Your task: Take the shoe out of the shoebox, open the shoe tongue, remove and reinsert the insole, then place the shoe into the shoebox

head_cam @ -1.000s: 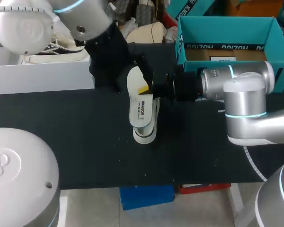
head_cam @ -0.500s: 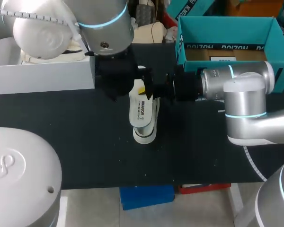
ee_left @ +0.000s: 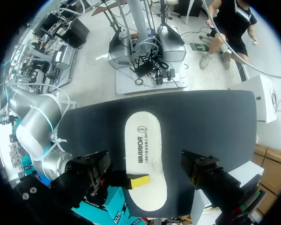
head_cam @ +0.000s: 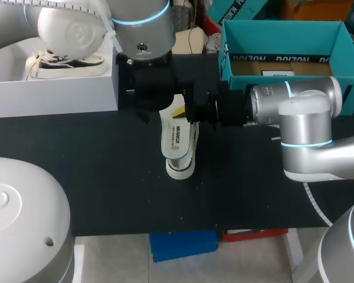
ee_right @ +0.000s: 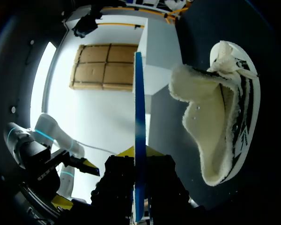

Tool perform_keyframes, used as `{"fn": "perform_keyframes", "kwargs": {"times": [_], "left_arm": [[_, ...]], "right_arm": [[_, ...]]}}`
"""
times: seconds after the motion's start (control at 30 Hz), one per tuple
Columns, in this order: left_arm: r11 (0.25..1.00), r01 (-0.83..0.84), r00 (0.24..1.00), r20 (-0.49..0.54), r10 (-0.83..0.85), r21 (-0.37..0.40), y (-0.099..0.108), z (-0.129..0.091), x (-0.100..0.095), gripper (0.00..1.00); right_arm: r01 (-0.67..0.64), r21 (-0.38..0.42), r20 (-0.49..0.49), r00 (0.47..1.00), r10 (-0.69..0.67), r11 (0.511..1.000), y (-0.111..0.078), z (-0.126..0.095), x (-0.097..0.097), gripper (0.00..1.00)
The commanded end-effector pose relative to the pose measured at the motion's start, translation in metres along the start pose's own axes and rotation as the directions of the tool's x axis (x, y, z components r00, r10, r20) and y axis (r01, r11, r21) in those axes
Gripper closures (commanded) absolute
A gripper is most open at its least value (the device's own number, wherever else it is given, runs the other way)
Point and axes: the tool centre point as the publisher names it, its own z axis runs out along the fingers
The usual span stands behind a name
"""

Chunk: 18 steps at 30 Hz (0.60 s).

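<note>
Left to right. A white cardboard shoebox [head_cam: 53, 94] stands at the far left of the black table [head_cam: 106, 171], with a low white-and-black shoe [head_cam: 65, 62] lying inside it. Beside the box, the left arm hangs over the middle of the table. The left gripper [ee_left: 145, 161] points straight down, its fingers spread wide on either side of the insole and touching nothing. The white foam insole [head_cam: 177, 138], printed side up, is held flat and raised above the table. Under it, resting on the table and outside both boxes, lies the white fleece-lined shoe with black stripes [ee_right: 225, 117], its heel showing past the insole's near end in the head view. The right arm reaches in level from the right. The right gripper [ee_right: 139, 157] is clenched on the insole's right edge, one yellow fingertip [ee_left: 138, 180] pressed on the upper face; its wrist view shows the insole edge-on between the fingers. At the far right stands an open teal cardboard box [head_cam: 283, 35].
</note>
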Motion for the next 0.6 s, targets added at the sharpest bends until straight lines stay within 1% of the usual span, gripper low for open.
{"fn": "perform_keyframes", "kwargs": {"times": [0.03, 0.27, 0.6], "left_arm": [[1.0, 0.001, 0.999, -0.032, -0.001, 0.015, 0.016, -0.001, -0.007, 0.0], [1.0, 0.004, 0.999, -0.04, -0.004, 0.018, 0.043, -0.001, -0.008, 0.0], [1.0, 0.007, 0.999, -0.05, -0.006, 0.019, 0.091, 0.002, -0.006, 0.0]], "right_arm": [[-0.001, -0.003, 0.002, 1.0, 0.001, 1.0, -0.001, 0.001, 0.0, 1.0], [-0.001, -0.003, 0.002, 1.0, 0.001, 1.0, -0.001, 0.001, 0.0, 1.0], [-0.001, -0.003, 0.002, 1.0, 0.001, 1.0, -0.001, 0.001, 0.0, 1.0]]}}
